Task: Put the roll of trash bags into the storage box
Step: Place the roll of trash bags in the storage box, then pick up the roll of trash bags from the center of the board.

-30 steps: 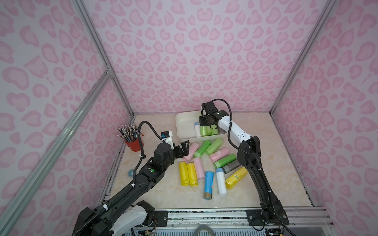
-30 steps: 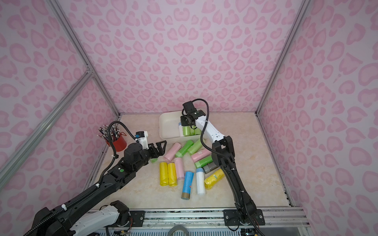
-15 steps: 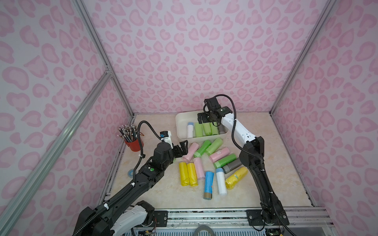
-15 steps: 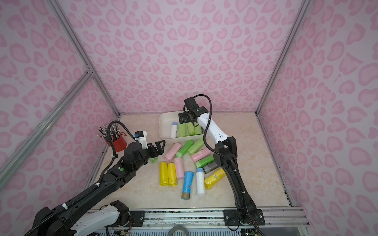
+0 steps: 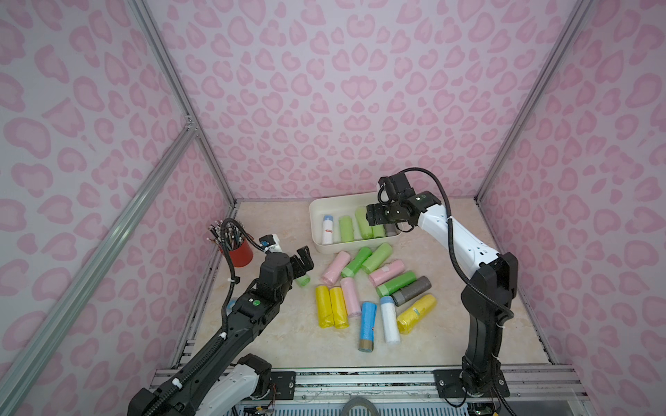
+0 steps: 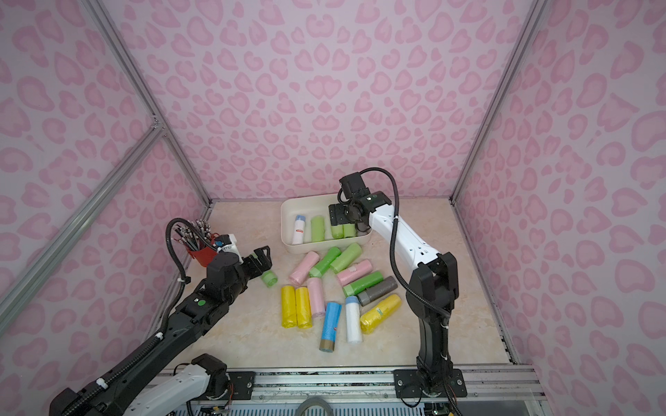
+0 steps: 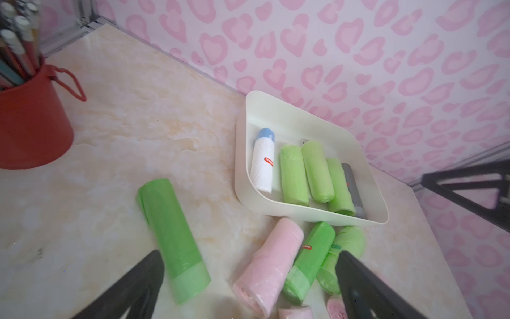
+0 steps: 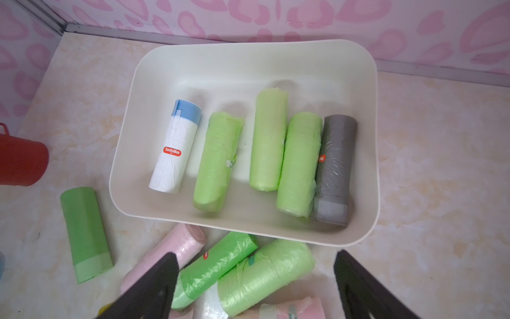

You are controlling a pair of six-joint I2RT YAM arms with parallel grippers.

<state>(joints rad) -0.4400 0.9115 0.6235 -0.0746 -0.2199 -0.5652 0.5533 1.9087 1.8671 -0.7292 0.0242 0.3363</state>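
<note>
The cream-white storage box [image 5: 314, 225] [image 8: 129, 138] stands at the back of the table. In it lie a white roll with a blue cap [image 8: 175, 149], three light green rolls [image 8: 269, 140] and a grey roll [image 8: 335, 165]. My right gripper [image 5: 376, 219] [image 8: 255, 256] hovers over the box's near right part, open and empty. My left gripper [image 5: 304, 261] [image 7: 248, 255] is open and empty too, just above a darker green roll [image 5: 302, 280] [image 7: 171, 234] that lies alone on the table to the left of the pile.
Several loose rolls, pink [image 5: 335, 268], green [image 5: 376, 257], yellow [image 5: 324, 306], blue [image 5: 367, 326], white [image 5: 389, 318] and grey [image 5: 412, 290], lie scattered in front of the box. A red pencil cup [image 5: 239, 252] stands at the left edge. Pink patterned walls close in on three sides.
My right gripper has opened and lifted up and back from the rolls in the storage box. The left arm has moved to the left.
</note>
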